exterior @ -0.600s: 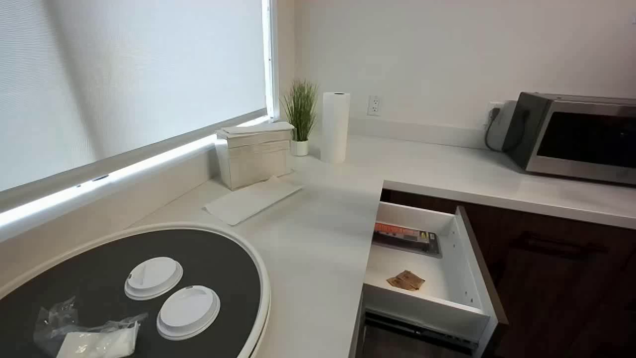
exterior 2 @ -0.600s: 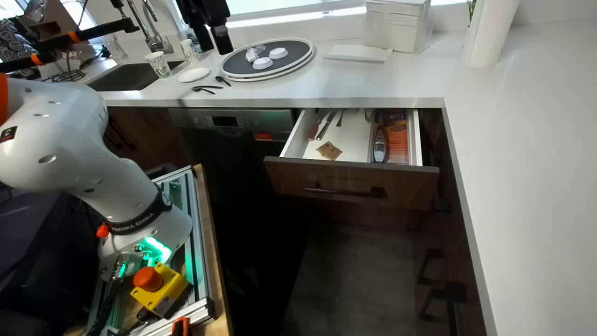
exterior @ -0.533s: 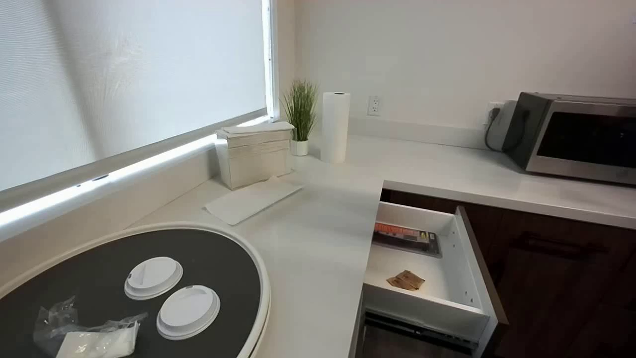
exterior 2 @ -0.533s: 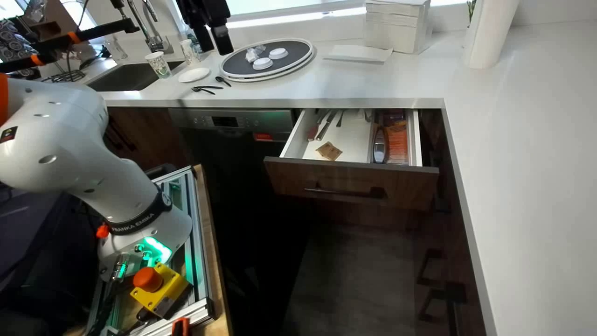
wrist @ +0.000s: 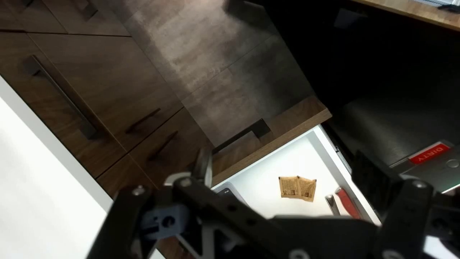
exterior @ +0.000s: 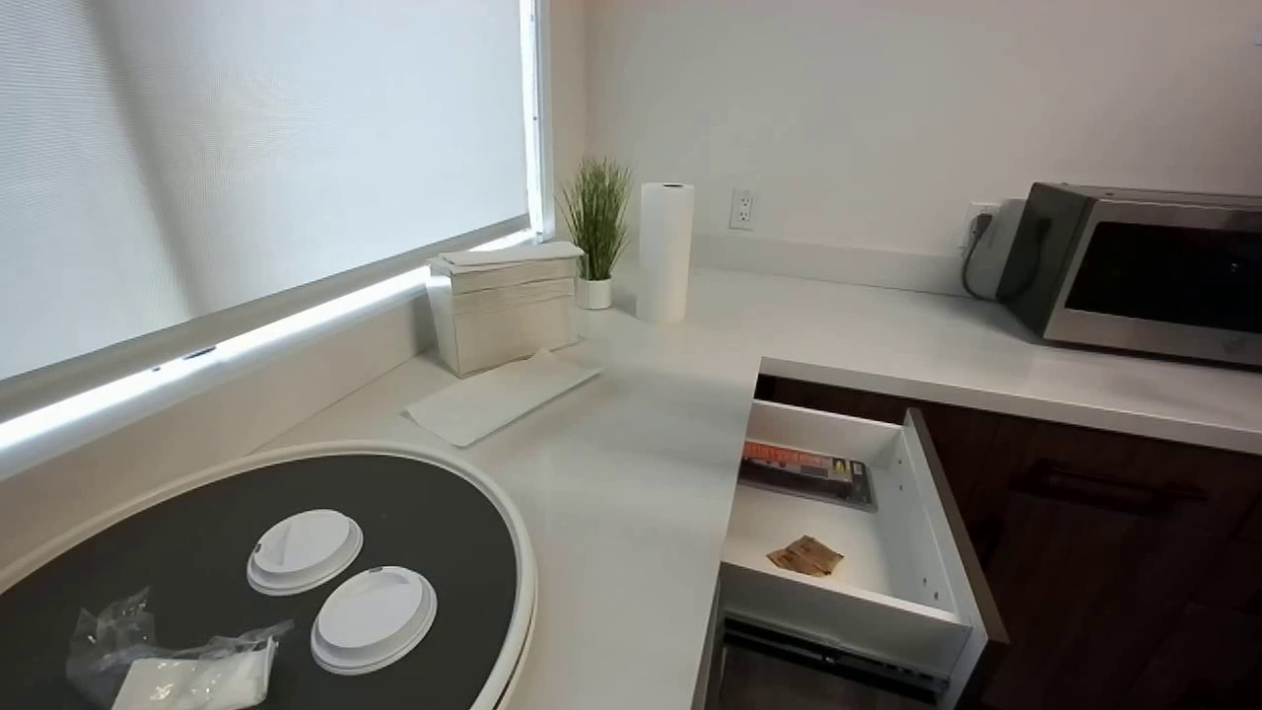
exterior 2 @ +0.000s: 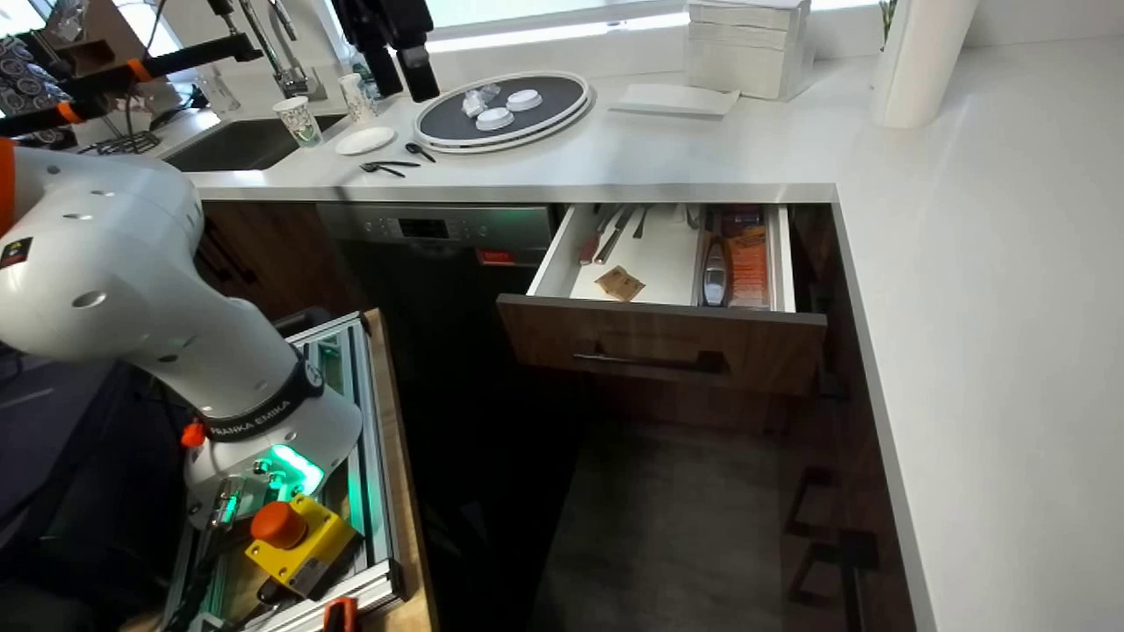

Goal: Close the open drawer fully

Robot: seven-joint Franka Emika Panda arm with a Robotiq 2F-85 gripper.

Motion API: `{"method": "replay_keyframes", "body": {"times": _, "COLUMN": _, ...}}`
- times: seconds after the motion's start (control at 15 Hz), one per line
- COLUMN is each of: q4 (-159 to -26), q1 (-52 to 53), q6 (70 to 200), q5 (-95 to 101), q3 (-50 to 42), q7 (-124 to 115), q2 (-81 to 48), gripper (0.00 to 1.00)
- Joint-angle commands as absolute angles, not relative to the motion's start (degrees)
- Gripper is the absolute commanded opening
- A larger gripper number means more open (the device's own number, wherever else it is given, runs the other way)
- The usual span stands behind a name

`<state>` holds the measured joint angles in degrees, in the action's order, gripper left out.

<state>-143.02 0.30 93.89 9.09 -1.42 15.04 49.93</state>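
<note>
The drawer (exterior 2: 667, 333) stands pulled out under the counter, with a dark brown wood front and white inner walls. It also shows open in another exterior view (exterior: 838, 603) and in the wrist view (wrist: 298, 154). Its dark bar handle (exterior 2: 650, 361) is on the front panel. Inside lie a brown packet (exterior 2: 620, 283), knives and an orange package (exterior 2: 747, 268). My gripper (exterior 2: 409, 95) hangs higher than the counter, left of and in front of the drawer, apart from it. In the wrist view the gripper (wrist: 287, 171) has its fingers wide apart with nothing between them.
The counter (exterior 2: 702, 167) overhangs the drawer. A round dark tray (exterior 2: 562, 92) with white lids lies to the right of the gripper. Black cutlery, a white plate (exterior 2: 365, 140) and paper cups stand near the sink (exterior 2: 237, 149). A dishwasher (exterior 2: 439, 228) is left of the drawer; cabinets with handles (exterior 2: 812, 500) are right.
</note>
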Motion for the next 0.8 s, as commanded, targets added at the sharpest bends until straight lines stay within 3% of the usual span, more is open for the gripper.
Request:
{"method": "replay_keyframes", "body": {"times": 0.0, "q4": -143.2, "q1": 2.6, "q6": 96.0, "q5": 9.6, "q3": -3.7, "q7": 17.1, "q2": 49.0, "gripper": 1.0}}
{"method": "replay_keyframes", "body": {"times": 0.6, "q4": -148.0, "q1": 5.9, "q6": 120.4, "q5": 10.3, "q3": -17.2, "q7": 45.0, "q2": 34.1, "gripper": 1.0}}
{"method": "replay_keyframes", "body": {"times": 0.67, "q4": -148.3, "q1": 5.5, "q6": 123.4, "q5": 10.2, "q3": -17.7, "q7": 47.0, "q2": 31.3, "gripper": 0.75}}
{"method": "replay_keyframes", "body": {"times": 0.73, "q4": -148.6, "q1": 4.8, "q6": 126.8, "q5": 10.7, "q3": -17.5, "q7": 48.2, "q2": 28.3, "gripper": 0.74}}
